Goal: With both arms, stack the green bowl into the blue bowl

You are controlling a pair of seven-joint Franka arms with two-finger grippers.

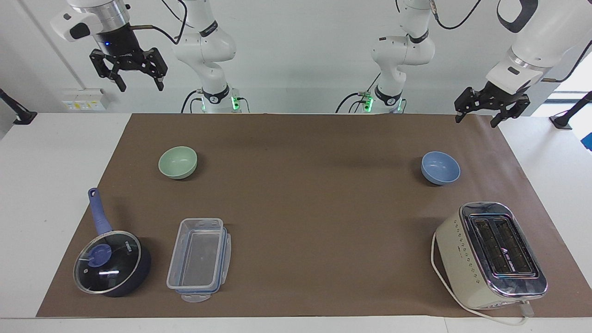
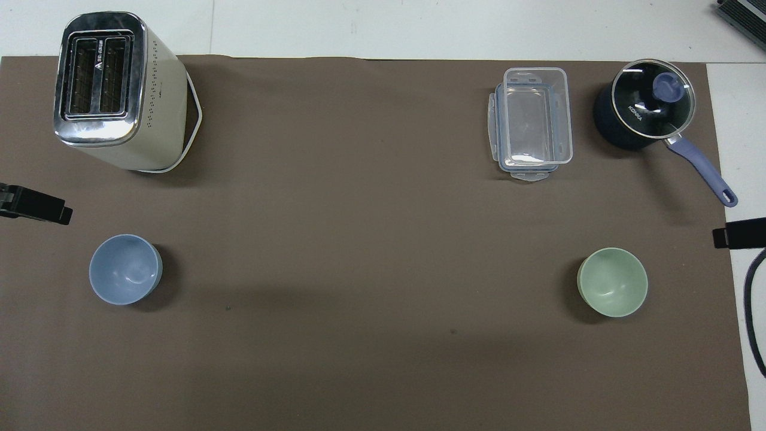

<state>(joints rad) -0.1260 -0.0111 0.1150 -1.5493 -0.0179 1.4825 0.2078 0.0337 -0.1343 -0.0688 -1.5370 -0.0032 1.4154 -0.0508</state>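
Note:
The pale green bowl (image 1: 178,162) (image 2: 612,282) stands upright and empty on the brown mat, toward the right arm's end of the table. The light blue bowl (image 1: 440,167) (image 2: 125,269) stands upright and empty toward the left arm's end, well apart from the green one. High up, my right gripper (image 1: 141,85) hangs open and holds nothing. High above the mat at the left arm's end, my left gripper (image 1: 476,121) is open and empty as well. In the overhead view only one fingertip (image 2: 36,205) of the left gripper and one fingertip (image 2: 739,233) of the right show at the edges.
A cream and chrome toaster (image 1: 490,254) (image 2: 114,90) lies farther from the robots than the blue bowl. A clear plastic container (image 1: 199,259) (image 2: 532,123) and a dark blue glass-lidded saucepan (image 1: 111,261) (image 2: 646,111) sit farther out than the green bowl.

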